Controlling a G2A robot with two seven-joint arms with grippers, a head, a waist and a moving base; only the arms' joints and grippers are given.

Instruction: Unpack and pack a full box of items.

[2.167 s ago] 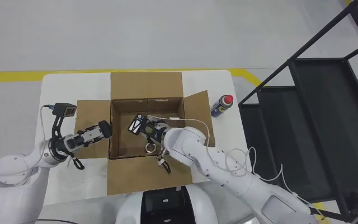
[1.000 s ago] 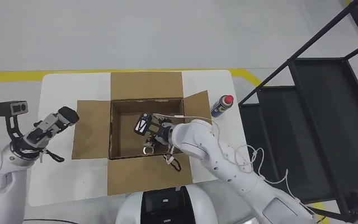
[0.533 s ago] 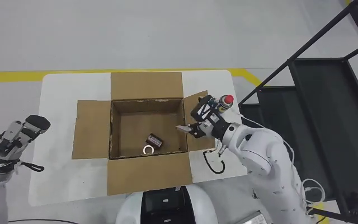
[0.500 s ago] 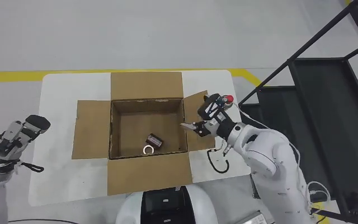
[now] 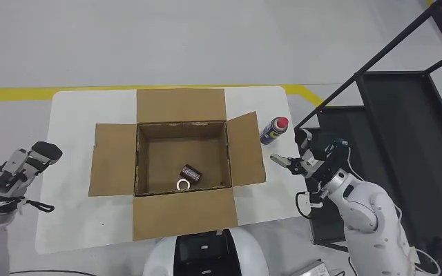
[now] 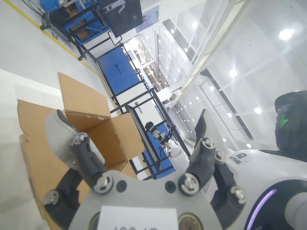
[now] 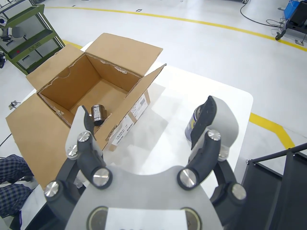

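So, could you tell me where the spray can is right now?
In the top view the spray can sits on the white table, outside the cardboard box, beside its right flap.

The white table [image 5: 83, 117] stands on a pale grey floor [image 5: 207, 34]. A yellow line [image 5: 24, 93] runs on this floor along the far edge of the table. At the right, just beside the table, there is a black metal rack [image 5: 394, 117] (its shelves are dark and flat). The right wrist view shows a green trolley [image 7: 31, 34] farther off in the hall. The left wrist view shows blue panels [image 6: 115, 65] and a large dark screen [image 6: 117, 3].
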